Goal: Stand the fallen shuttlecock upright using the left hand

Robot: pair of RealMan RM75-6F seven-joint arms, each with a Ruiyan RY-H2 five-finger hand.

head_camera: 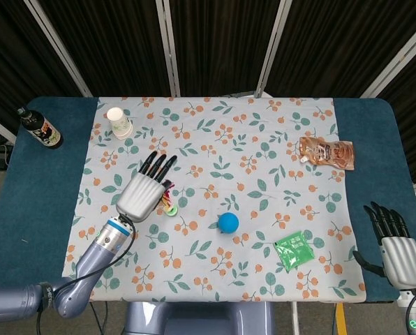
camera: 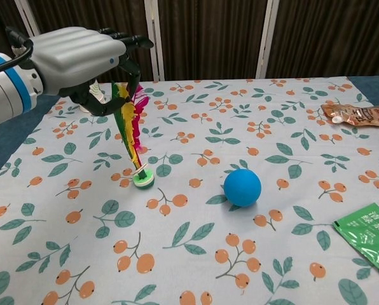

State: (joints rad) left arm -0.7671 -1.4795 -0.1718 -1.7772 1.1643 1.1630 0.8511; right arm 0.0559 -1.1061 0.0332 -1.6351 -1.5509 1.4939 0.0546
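Observation:
The shuttlecock (camera: 133, 136) has green, yellow and pink feathers and a green-and-white round base (camera: 143, 180) that touches the patterned cloth. It leans only slightly, feathers up. My left hand (camera: 81, 58) holds the feather tips from above. In the head view the left hand (head_camera: 144, 192) covers most of the shuttlecock (head_camera: 170, 205), only the base and some feathers peeking out at its right edge. My right hand (head_camera: 396, 244) hovers over the table's near right corner, fingers spread, holding nothing.
A blue ball (camera: 242, 187) lies right of the shuttlecock. A green packet (camera: 372, 234) sits near right, a brown pouch (camera: 362, 115) far right. A paper cup (head_camera: 119, 122) and a dark bottle (head_camera: 40, 129) stand at the far left.

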